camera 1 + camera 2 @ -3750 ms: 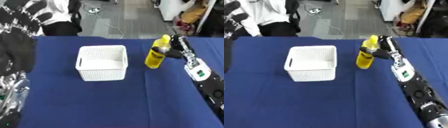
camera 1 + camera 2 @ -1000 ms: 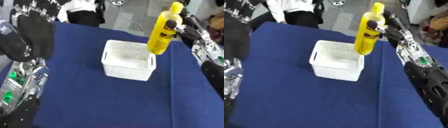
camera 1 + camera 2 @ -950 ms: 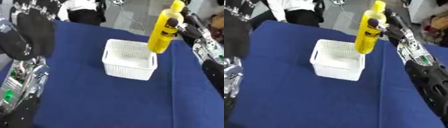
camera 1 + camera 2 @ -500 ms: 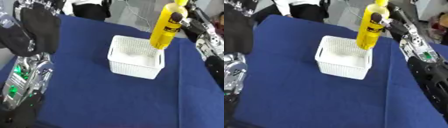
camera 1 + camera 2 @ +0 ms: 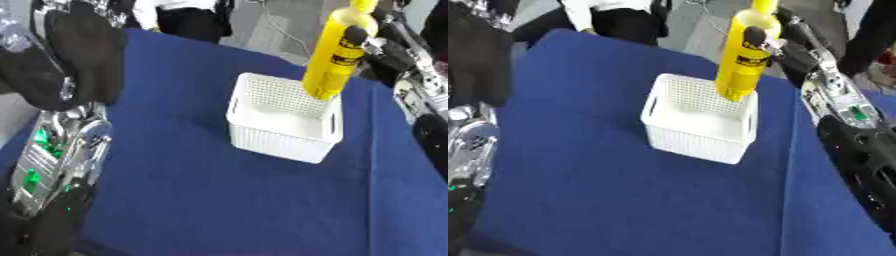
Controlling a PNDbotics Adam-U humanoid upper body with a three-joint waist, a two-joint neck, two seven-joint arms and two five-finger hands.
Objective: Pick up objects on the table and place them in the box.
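1. The right robot hand (image 5: 378,46) is gripping a yellow bottle (image 5: 337,55), fingers curled round it.
2. The bottle is held tilted in this robot hand, over the white basket's (image 5: 282,134) far rim.
3. The left robot hand (image 5: 74,60) is resting with fingers relaxed, well apart.

One yellow bottle (image 5: 337,55), one white basket (image 5: 284,119), and two robot hands: left hand (image 5: 74,60), right hand (image 5: 785,42).
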